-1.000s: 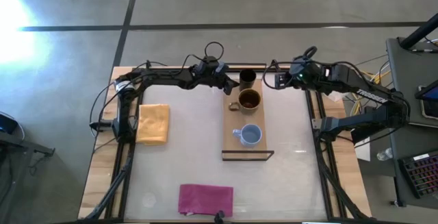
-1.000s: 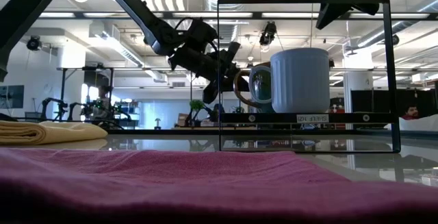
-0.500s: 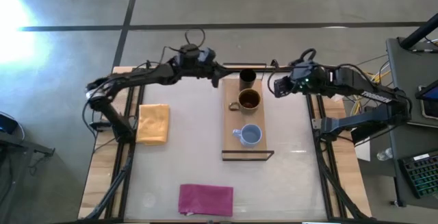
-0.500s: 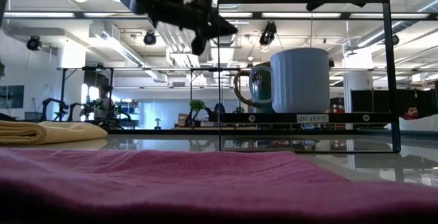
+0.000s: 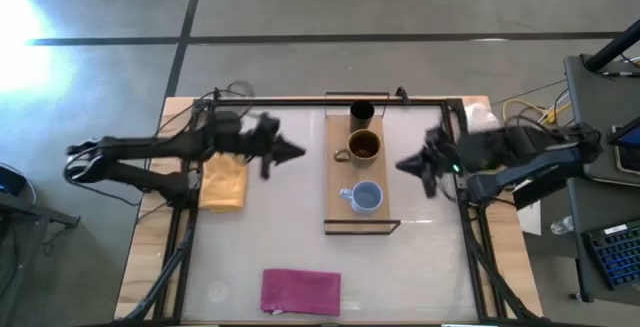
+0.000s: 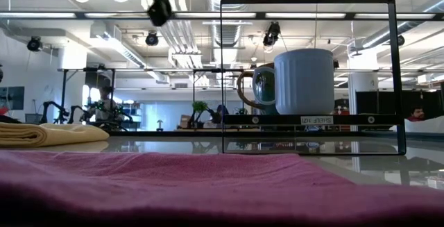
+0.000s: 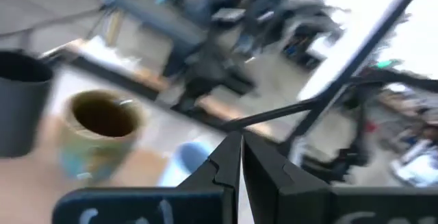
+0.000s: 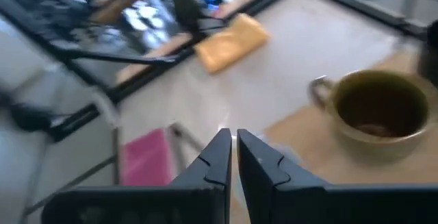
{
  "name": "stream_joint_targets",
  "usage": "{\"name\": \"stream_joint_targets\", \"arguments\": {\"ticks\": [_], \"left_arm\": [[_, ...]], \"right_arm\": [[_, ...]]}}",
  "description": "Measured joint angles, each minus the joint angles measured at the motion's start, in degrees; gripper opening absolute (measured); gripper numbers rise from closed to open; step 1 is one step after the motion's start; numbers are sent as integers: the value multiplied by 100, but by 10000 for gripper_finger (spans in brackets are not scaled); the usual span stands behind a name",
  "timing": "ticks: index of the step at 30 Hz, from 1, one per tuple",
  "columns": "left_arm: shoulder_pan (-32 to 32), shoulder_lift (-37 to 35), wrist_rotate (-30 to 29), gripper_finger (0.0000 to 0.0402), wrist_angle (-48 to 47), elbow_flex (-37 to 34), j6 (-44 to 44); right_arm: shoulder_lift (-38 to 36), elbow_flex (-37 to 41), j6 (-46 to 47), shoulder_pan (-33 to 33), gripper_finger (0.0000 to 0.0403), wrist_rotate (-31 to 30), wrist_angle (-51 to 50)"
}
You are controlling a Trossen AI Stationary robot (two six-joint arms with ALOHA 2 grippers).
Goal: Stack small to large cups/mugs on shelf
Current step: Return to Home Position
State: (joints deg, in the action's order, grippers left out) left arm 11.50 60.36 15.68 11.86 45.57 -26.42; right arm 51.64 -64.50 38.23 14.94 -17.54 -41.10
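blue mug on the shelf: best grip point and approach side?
Pinch the blue mug by its rim wall from straight above, one finger inside: it stands upright, mouth open, on the shelf. Take the side facing the right arm, away from the handle, which points toward the left arm. The right gripper, just beyond that shelf edge, looks best placed.

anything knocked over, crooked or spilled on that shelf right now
Nothing stands out. The black cup, brown mug and blue mug stand upright in a row along the shelf, none tipped or hanging off an edge. The left gripper and right gripper hover shut on either side, clear of it.
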Motion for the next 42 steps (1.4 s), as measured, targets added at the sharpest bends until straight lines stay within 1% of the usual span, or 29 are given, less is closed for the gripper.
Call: {"name": "stream_joint_targets", "arguments": {"ticks": [2, 4, 7, 9, 10, 12, 15, 17, 19, 22, 23, 26, 27, 29, 32, 37, 42], "left_arm": [[-356, -525, -169, 2, 552, -553, -101], [-607, -955, -204, 2, 1199, -1038, -80], [-794, -1472, -248, 2, 1881, -1636, 4], [-797, -1789, -249, 2, 2010, -1933, -18], [-789, -1919, -285, 2, 2023, -2046, -55], [-785, -2139, -517, 2, 2055, -2256, -93], [-682, -2258, -586, 2, 2070, -2446, 566], [-428, -2271, -502, 2, 2066, -2539, 711], [-68, -2218, -120, 2, 2094, -2649, 711], [590, -2049, 783, 2, 2132, -2834, 540], [815, -1979, 1035, 2, 2311, -2911, 444], [1362, -1749, 1637, 2, 3289, -3153, 155], [1497, -1691, 1780, 2, 3522, -3230, 54], [1627, -1579, 1908, 2, 3794, -3328, -71], [1626, -1489, 1957, 2, 3708, -3534, -189], [1625, -1390, 1917, 2, 3838, -3924, -739], [1605, -1542, 1913, 2, 3875, -4202, -1080]], "right_arm": [[-598, 593, 38, 205, 18, -24, 448], [-1302, 1244, -368, 249, 18, 170, 1436], [-2222, 2198, -1313, 233, 18, 931, 3214], [-2696, 2704, -1758, 250, 18, 1285, 3966], [-2916, 2897, -1924, 251, 18, 1352, 4100], [-3323, 3196, -2158, 241, 18, 1293, 4160], [-3808, 3534, -2361, 194, 18, 1251, 4118], [-4134, 3689, -2531, 121, 18, 1283, 4131], [-4457, 3795, -2690, 36, 18, 1220, 4087], [-4940, 3949, -2823, -59, 18, 1166, 3869], [-5095, 4004, -2820, -80, 18, 1140, 3841], [-5154, 4174, -2715, -97, 18, 1090, 3790], [-5115, 4223, -2641, -98, 18, 1107, 3739], [-5000, 4362, -2502, -96, 18, 1043, 3947], [-4990, 4779, -2352, -101, 18, 996, 4176], [-5167, 5670, -2344, -100, 18, 999, 5472], [-5162, 6391, -2203, -100, 18, 999, 6315]]}}
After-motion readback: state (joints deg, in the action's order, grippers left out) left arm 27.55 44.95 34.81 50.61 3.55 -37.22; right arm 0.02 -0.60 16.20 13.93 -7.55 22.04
